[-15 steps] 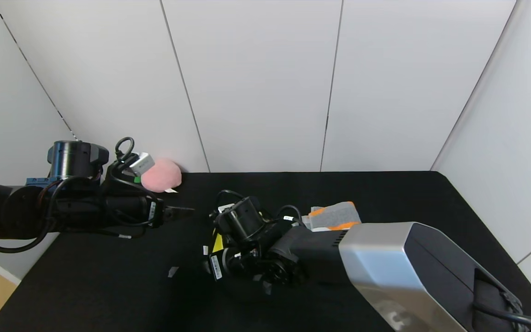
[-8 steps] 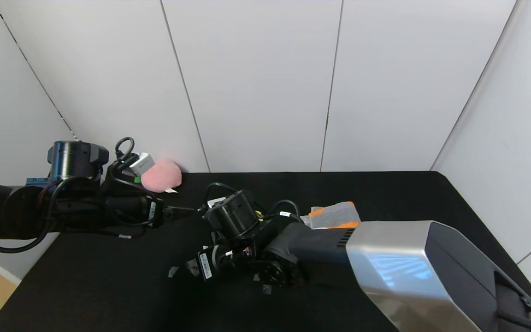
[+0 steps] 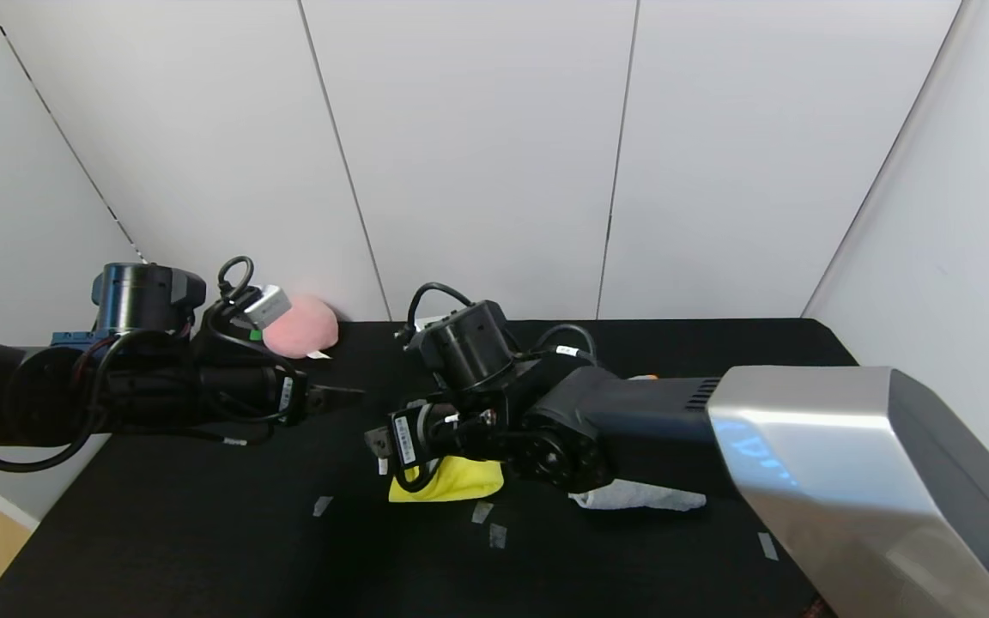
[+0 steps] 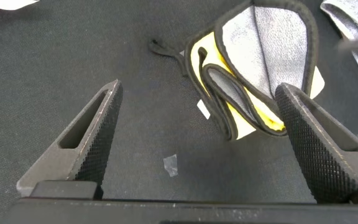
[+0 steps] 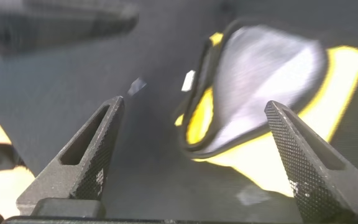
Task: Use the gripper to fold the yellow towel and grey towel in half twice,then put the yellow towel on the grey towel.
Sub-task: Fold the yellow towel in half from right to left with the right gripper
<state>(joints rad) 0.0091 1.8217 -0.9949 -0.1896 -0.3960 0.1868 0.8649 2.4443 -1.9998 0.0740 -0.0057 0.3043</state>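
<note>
Right gripper (image 3: 377, 445): you have it released, jaws spread wide and gripping nothing, hovering well above the left end of the yellow towel (image 3: 453, 481).
Left gripper (image 3: 348, 395): fingers wide apart too, holding nothing, out over the black table (image 3: 160, 532) left of centre.
Yellow towel: you can see it bunched mid-table, dark-edged layers curled over, its grey underside (image 4: 272, 43) turned up.
Grey towel (image 3: 640, 495): it lies just right of the yellow one, mostly hidden beneath your right arm.
Open room: bare cloth near and left of the towels, with small tape scraps (image 3: 321, 505).
Far-left corner: pink plush (image 3: 306, 324) against the wall.
</note>
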